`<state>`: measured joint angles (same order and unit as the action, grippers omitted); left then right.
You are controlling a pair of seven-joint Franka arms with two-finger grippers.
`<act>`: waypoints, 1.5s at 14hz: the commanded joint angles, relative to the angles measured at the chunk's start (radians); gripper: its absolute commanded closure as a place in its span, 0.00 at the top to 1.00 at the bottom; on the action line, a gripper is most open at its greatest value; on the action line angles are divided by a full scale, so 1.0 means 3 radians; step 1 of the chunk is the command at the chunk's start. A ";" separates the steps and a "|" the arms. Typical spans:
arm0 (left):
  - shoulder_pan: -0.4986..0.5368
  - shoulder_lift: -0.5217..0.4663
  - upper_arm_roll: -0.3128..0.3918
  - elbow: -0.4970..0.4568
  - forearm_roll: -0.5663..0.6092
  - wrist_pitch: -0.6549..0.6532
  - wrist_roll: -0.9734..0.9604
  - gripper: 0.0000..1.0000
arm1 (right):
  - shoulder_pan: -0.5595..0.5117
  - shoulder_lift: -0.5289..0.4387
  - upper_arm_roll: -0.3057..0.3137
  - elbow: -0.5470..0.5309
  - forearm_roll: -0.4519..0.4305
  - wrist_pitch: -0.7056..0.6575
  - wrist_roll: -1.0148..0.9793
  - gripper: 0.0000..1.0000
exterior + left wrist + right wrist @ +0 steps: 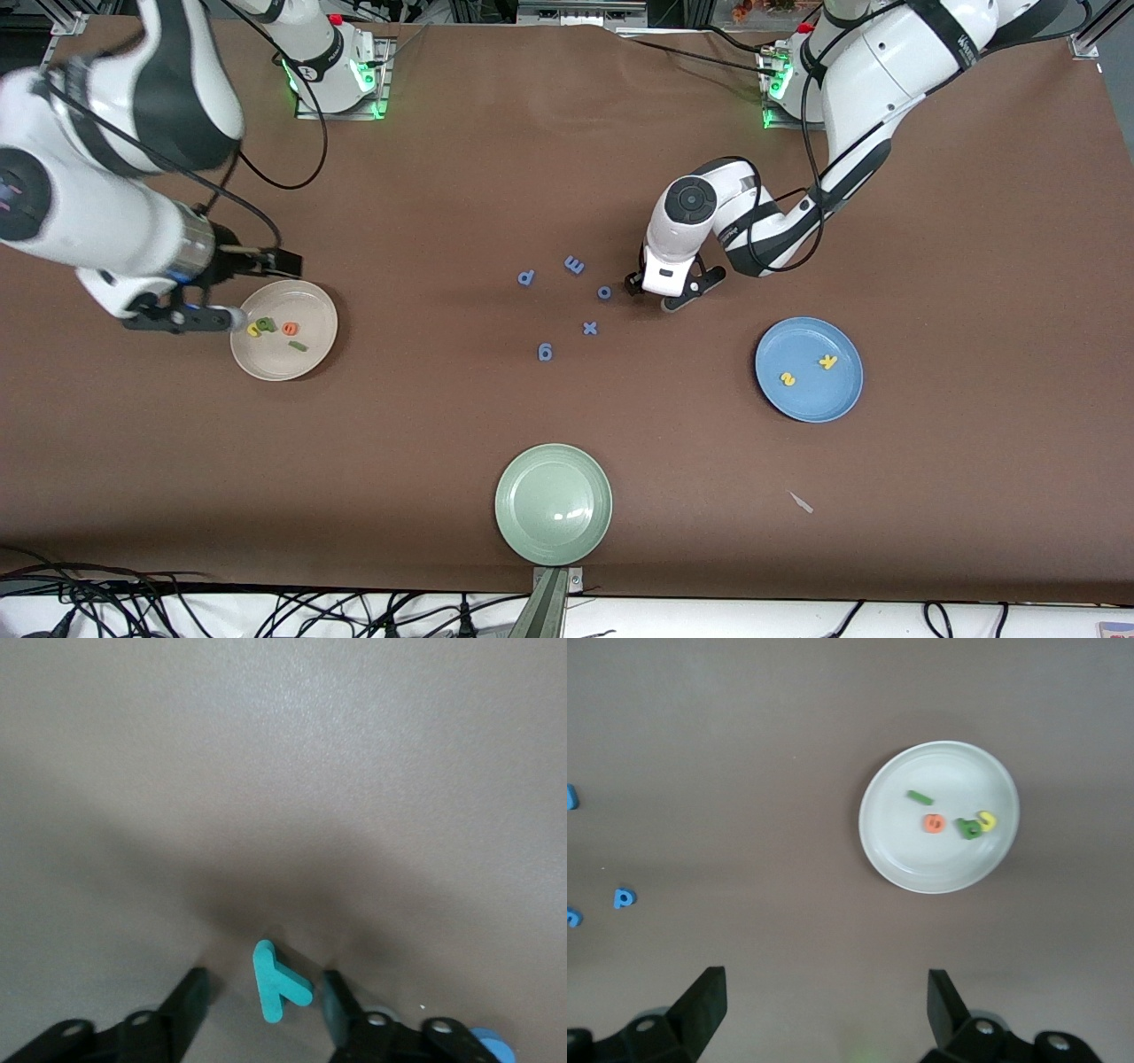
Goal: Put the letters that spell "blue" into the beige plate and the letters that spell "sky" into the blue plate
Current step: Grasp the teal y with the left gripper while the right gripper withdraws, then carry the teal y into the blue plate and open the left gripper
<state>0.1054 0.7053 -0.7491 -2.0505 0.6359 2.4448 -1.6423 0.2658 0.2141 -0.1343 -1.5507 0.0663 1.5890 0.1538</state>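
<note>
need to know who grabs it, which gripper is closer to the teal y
Left. The left gripper is down at the table with the teal y between its fingers, not yet clamped. The right gripper, open, is up beside the beige plate, at the right arm's end.

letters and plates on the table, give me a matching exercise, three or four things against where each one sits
Things:
1. teal y
2. yellow k
3. orange e
4. periwinkle x

Places:
A. in the beige plate
B. on the bare table among the other periwinkle letters
C. on the table between the left claw's fingers
D. in the blue plate

Pairs: 1-C, 2-D, 3-A, 4-B
</note>
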 commanded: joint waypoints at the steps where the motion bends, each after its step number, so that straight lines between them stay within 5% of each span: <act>1: 0.0042 -0.0014 -0.0003 -0.0017 0.0140 -0.0030 -0.0099 0.08 | -0.0384 -0.0498 0.0213 -0.0276 -0.0067 0.0001 -0.0063 1.00; 6: 0.0063 -0.0111 -0.0029 0.0014 0.0135 -0.0096 -0.0094 0.07 | -0.0773 -0.0632 0.0248 -0.0292 -0.0083 -0.0112 -0.0323 1.00; 11: 0.0098 -0.0352 -0.0131 0.0289 0.0084 -0.0974 0.0232 0.05 | -0.0850 -0.0606 0.0340 -0.0287 -0.0103 -0.0096 -0.0400 1.00; 16: 0.0353 -0.0377 -0.0228 0.0948 -0.0273 -0.1956 0.1447 0.05 | -0.0855 -0.0616 0.0443 -0.0277 -0.0266 -0.0066 -0.0344 1.00; 21: 0.0875 -0.0316 -0.0198 0.1134 -0.0305 -0.1973 0.2696 0.06 | -0.0835 -0.0611 0.0453 -0.0256 -0.0313 0.0098 0.0065 1.00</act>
<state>0.3174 0.5955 -0.8026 -1.7233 0.5691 1.8639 -0.9664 0.0315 0.0397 -0.0167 -1.6277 -0.0147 1.6120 0.1328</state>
